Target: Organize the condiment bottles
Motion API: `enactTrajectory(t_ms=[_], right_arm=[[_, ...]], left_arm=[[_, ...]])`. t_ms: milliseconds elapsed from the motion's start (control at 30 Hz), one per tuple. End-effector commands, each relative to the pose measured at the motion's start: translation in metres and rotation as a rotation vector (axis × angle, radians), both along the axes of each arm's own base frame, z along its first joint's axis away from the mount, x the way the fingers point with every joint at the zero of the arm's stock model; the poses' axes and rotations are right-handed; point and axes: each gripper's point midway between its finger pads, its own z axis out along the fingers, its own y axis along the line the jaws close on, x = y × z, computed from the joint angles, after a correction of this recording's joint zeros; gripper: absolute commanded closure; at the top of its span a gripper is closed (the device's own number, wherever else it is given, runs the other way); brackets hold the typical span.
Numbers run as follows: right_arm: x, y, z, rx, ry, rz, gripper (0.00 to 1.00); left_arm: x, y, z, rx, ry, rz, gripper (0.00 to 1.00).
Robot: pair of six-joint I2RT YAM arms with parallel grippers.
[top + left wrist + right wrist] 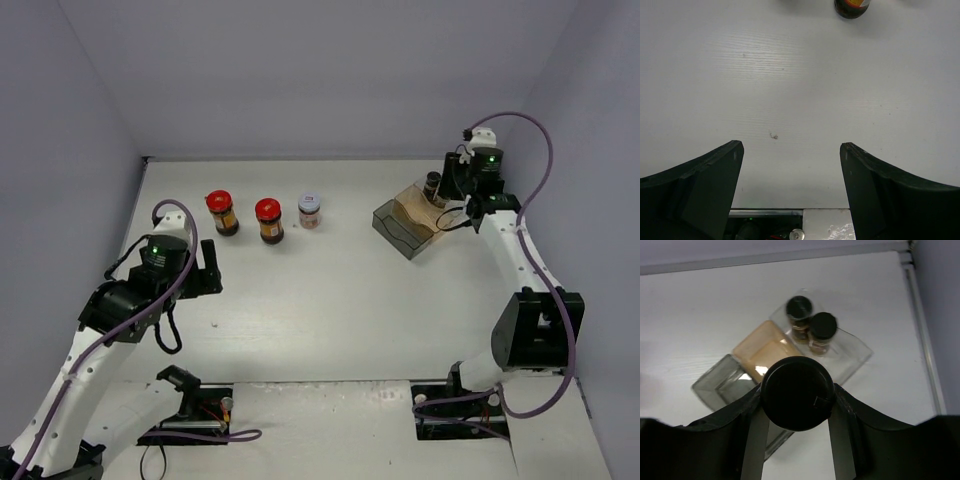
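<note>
1. Nearest the bases, the left gripper [790,192] hangs well above the table [330,300], fingers apart and nothing between them.
2. Ahead of it stand two red-lidded jars [221,212] [269,220] and a white-lidded jar [311,211], upright in a row and a little apart from one another. The left arm is clearly the nearer arm to the two red-lidded ones. The leftmost jar lies forward and slightly to its right.
3. Further right sits the smoky clear tray [855,357], set at an angle to the table edge.
4. Over the tray, the right gripper [440,193] is clamped on a slim black-capped bottle [797,390]. The bottle is held upright, so its long axis is vertical and its cap faces the wrist camera.
5. Beyond the held bottle, two more black-capped bottles [800,315] [822,332] stand upright at the tray's far end, just beside each other.
6. We judge that the coming move is a straight lowering into the tray, on the near side of that pair. The held bottle hides the spot beneath it, so we cannot tell which section that is.
</note>
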Motion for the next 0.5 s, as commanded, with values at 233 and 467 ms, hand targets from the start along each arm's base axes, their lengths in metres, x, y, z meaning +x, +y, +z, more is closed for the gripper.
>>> enactTrajectory(t_ms=[233, 467], right_arm=[[0.048, -0.080, -0.022, 0.031, -0.054, -0.188, 1.00], [0.062, -0.089, -0.045, 0.035, -0.054, -0.177, 1.00]], left_arm=[[0.018, -0.005, 0.017, 0.012, -0.075, -0.027, 0.21], [0.021, -0.005, 0.013, 0.036, -0.068, -0.037, 0.22]])
